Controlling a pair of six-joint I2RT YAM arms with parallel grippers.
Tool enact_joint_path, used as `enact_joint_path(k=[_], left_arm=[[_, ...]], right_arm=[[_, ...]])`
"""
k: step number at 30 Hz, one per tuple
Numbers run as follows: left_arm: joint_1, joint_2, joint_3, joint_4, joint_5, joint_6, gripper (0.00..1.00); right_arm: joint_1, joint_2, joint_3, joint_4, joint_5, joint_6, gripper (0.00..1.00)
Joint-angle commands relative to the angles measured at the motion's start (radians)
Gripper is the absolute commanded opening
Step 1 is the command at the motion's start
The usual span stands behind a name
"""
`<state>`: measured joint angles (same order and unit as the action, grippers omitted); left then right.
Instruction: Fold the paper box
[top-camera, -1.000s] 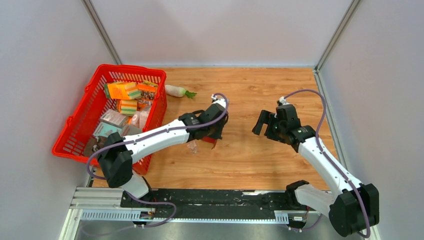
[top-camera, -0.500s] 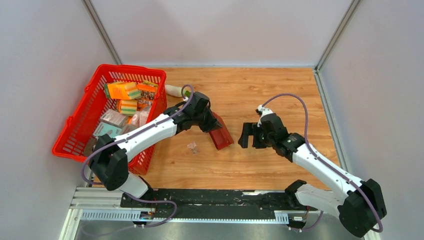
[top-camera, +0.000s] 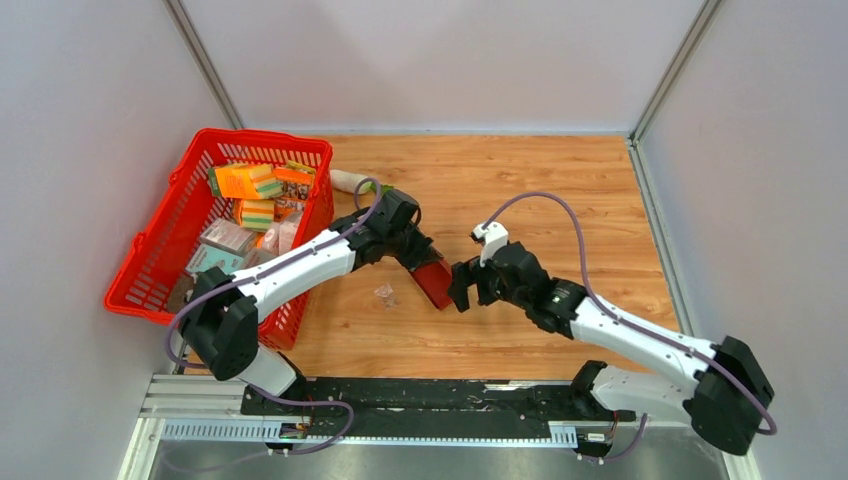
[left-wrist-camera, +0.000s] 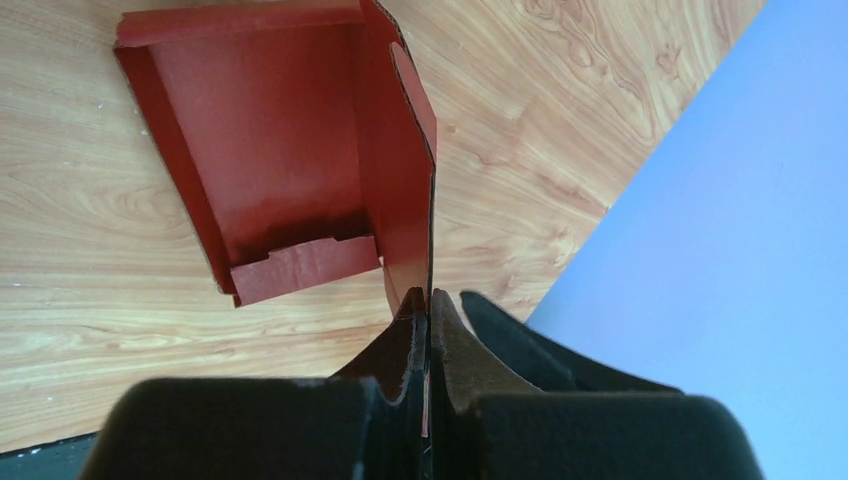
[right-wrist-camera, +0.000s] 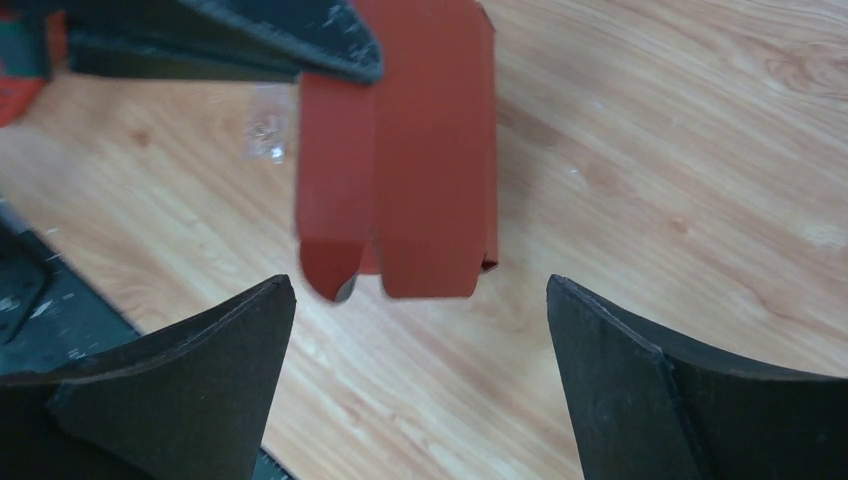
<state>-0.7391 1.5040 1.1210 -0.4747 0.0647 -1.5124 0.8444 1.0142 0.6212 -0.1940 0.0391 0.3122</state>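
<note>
The dark red paper box is near the table's middle, half formed, with creased walls and flaps. My left gripper is shut on one thin side wall; the left wrist view shows the box open towards the camera, its wall pinched at my gripper. My right gripper is open and empty, just right of the box. In the right wrist view the box hangs ahead of the wide-open gripper, apart from both fingers.
A red mesh basket with orange packets and small cartons stands at the left. A white radish lies behind the left arm. A small clear scrap lies on the wood left of the box.
My left gripper turned, holding the box above the table's middle. My right arm moved left and forward, from the right side up to the box.
</note>
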Motion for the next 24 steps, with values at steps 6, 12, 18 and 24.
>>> enact_joint_path(k=[6, 12, 18, 24], left_arm=[[0.004, 0.007, -0.003, 0.051, -0.008, 0.032, 0.35], [0.006, -0.117, -0.096, 0.070, -0.060, 0.177, 0.60], [0.015, -0.333, -0.242, 0.123, -0.177, 0.573, 0.60], [0.037, -0.214, -0.221, 0.137, -0.108, 1.032, 0.63]], right_arm=[[0.004, 0.152, 0.094, 0.034, 0.165, -0.068, 1.00], [0.002, 0.155, 0.089, 0.012, 0.165, -0.064, 1.00], [0.005, 0.075, 0.087, -0.097, 0.179, 0.027, 1.00], [0.002, 0.000, 0.135, -0.257, 0.154, 0.186, 1.00]])
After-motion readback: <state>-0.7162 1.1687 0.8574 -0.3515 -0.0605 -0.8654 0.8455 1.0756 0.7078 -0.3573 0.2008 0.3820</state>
